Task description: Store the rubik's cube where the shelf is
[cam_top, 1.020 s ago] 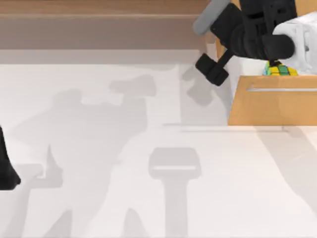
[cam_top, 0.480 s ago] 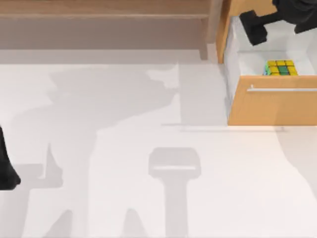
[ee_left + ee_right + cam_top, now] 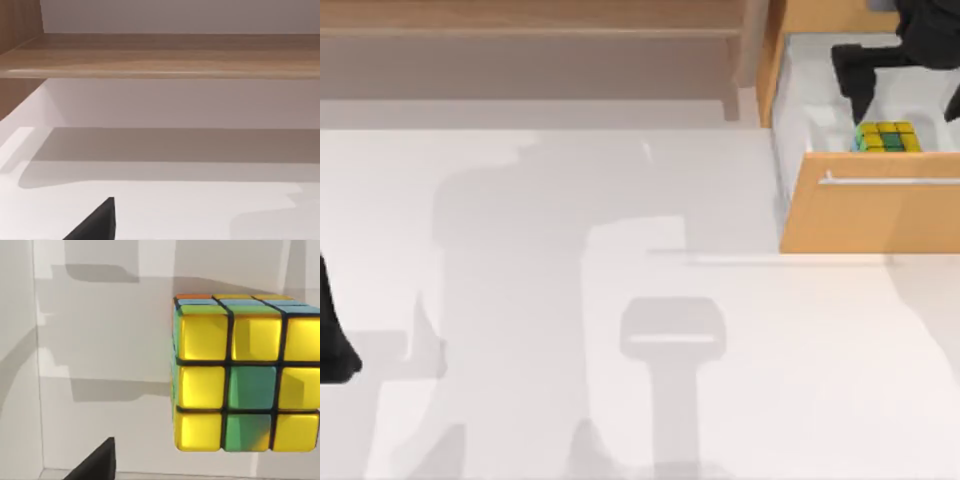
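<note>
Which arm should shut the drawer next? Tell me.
Right, probably: the right gripper hovers over the open drawer holding the rubik's cube; the left arm sits parked at the table's left edge.

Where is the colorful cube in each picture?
Top view: the rubik's cube sits in the open drawer of the orange-wood cabinet, at the table's right, just behind the drawer front.
Left wrist view: this one looks at the shelf.
Right wrist view: the cube is close up against the drawer's white inside.
Shared landmark: the white drawer interior.
</note>
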Robot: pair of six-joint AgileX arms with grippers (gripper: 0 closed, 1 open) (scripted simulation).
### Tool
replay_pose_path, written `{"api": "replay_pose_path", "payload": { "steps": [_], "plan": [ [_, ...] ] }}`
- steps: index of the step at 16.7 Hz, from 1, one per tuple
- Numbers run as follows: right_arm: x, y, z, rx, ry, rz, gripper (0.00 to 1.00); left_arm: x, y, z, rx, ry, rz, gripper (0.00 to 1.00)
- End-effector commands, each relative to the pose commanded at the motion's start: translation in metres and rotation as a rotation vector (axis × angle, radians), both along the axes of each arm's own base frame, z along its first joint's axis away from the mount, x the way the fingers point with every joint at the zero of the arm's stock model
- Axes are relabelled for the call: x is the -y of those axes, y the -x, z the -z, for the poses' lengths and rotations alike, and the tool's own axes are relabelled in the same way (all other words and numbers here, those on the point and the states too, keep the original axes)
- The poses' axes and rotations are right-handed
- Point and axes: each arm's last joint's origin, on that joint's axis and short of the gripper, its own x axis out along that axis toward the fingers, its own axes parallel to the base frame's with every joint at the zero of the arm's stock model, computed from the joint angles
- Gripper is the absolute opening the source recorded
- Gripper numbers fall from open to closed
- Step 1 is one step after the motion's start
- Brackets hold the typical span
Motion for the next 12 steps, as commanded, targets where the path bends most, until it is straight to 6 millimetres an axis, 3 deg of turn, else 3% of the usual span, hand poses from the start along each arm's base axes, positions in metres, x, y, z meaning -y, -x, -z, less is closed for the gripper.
{"api": "replay_pose_path", "payload": {
  "steps": [6, 12],
  "plan": [
    [-0.003, 0.001, -0.001, 0.001, 0.001, -0.006, 1.00, 0.000, 0.000, 0.000, 0.000, 0.000, 0.000, 1.00],
    [-0.023, 0.032, -0.043, -0.001, 0.002, 0.003, 1.00, 0.000, 0.000, 0.000, 0.000, 0.000, 0.000, 1.00]
  ]
}}
